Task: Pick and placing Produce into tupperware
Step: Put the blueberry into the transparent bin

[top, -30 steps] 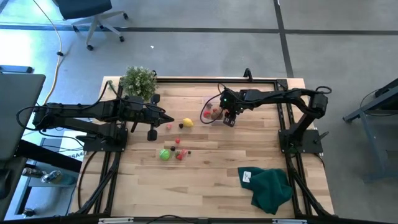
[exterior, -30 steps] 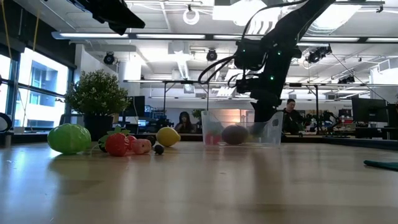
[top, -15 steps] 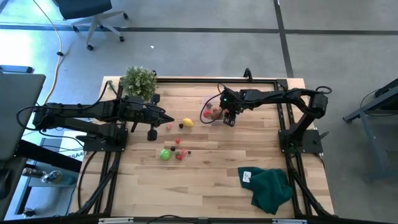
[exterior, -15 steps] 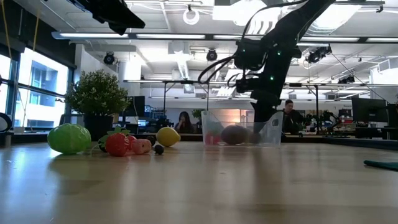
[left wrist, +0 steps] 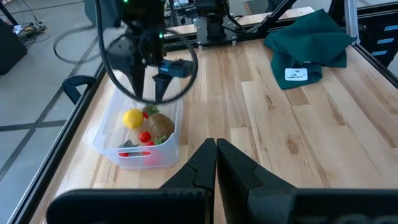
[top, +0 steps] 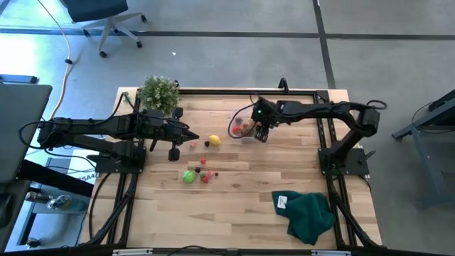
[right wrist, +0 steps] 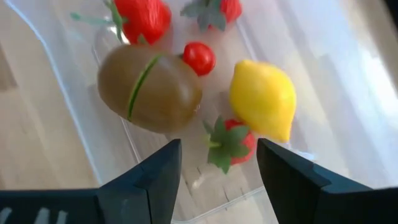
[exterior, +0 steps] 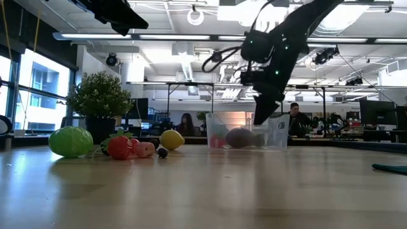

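The clear tub [top: 242,128] stands on the table's far middle. Inside it are a brown kiwi [right wrist: 149,87], a yellow lemon [right wrist: 264,99], strawberries and a small tomato. My right gripper [right wrist: 217,180] is open and empty; it hovers tilted over the tub's right part [exterior: 270,130]. More produce lies loose on the table left of the tub: a yellow piece [top: 214,140], a bright green one [top: 188,177] and small red ones [top: 206,174]. My left gripper [left wrist: 216,152] is shut and held above the table [top: 186,135], left of the loose produce.
A leafy potted plant [top: 158,92] stands at the far left corner. A dark green cloth [top: 309,213] lies at the near right. Black frame rails [top: 298,91] run along the table's edges. People sit in the room behind [exterior: 296,117].
My right gripper has risen out of the tub's right side and tipped to a slant, shifting slightly toward the table's far edge. The produce in the tub and on the table has stayed put.
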